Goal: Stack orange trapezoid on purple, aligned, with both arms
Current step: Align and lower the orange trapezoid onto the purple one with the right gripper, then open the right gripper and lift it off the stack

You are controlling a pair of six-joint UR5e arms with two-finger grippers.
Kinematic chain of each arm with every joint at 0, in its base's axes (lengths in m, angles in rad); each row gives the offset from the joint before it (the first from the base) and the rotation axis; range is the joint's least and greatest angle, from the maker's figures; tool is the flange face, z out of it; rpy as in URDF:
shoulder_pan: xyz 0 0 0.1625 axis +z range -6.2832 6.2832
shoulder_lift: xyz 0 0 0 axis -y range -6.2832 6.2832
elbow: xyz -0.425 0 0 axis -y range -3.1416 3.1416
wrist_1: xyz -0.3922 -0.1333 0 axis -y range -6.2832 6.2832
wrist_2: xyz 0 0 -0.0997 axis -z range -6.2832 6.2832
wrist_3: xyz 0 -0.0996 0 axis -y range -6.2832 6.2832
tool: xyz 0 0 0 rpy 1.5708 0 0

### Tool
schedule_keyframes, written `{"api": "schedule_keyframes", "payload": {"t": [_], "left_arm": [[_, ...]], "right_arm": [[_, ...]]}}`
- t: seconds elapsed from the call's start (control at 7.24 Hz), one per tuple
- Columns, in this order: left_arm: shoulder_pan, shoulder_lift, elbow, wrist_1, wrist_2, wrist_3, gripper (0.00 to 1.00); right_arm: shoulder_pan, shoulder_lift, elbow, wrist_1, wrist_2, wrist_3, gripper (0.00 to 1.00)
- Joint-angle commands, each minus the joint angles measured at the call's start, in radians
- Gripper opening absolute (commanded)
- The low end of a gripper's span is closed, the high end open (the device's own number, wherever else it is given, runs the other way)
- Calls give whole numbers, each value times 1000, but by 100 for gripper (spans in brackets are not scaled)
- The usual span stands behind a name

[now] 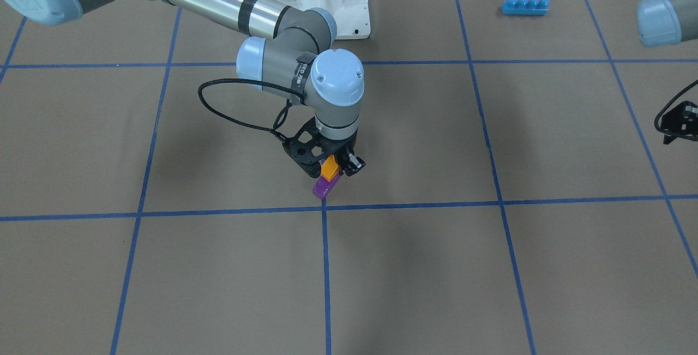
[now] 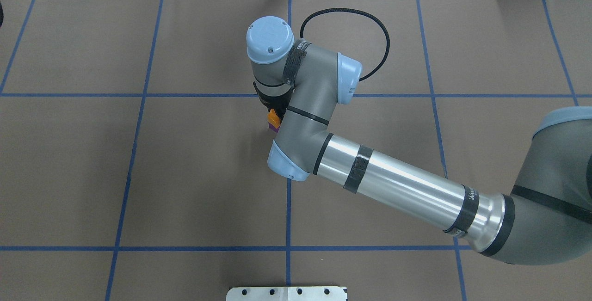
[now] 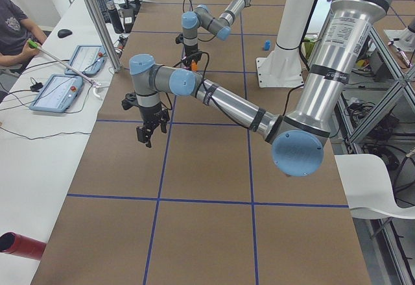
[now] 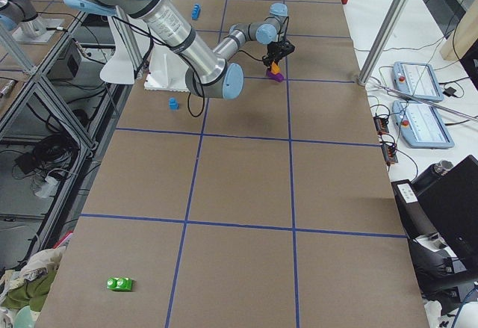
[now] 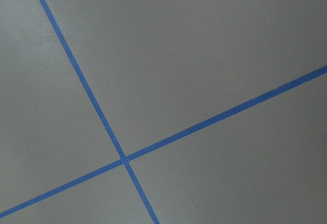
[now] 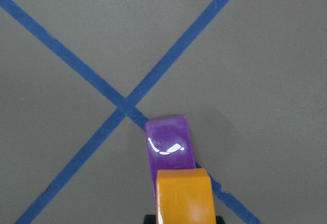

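Hold: right gripper (image 1: 334,170) opening around orange trapezoid (image 1: 329,169) atop purple (image 1: 325,186); left gripper (image 3: 148,134) fingers: wide open
Risk: stud not seated; orange may skew when released

The right arm (image 2: 393,181) stretched to the middle of the desk (image 2: 185,176), its wrist turned straight down. The right hand (image 1: 332,172) was opening around the orange block (image 6: 183,193). The left arm (image 3: 227,106) reached out level, wrist down, the left hand (image 3: 148,136) hanging above the desk, its finger gap wide.
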Motion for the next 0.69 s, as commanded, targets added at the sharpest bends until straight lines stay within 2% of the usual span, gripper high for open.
{"api": "schedule_keyframes", "payload": {"t": [0.0,0.28,0.41,0.55], "left_arm": [[0,-4,-2,0,0,0,100],[2,-10,1,0,0,4,100],[0,-9,-3,0,0,9,100],[-6,-6,-6,-8,-2,10,100]], "right_arm": [[16,0,55,-4,10,-1,100],[61,-3,132,-40,20,-1,100],[90,-6,202,-129,23,-56,100],[117,-44,338,-284,36,-248,100]]}}
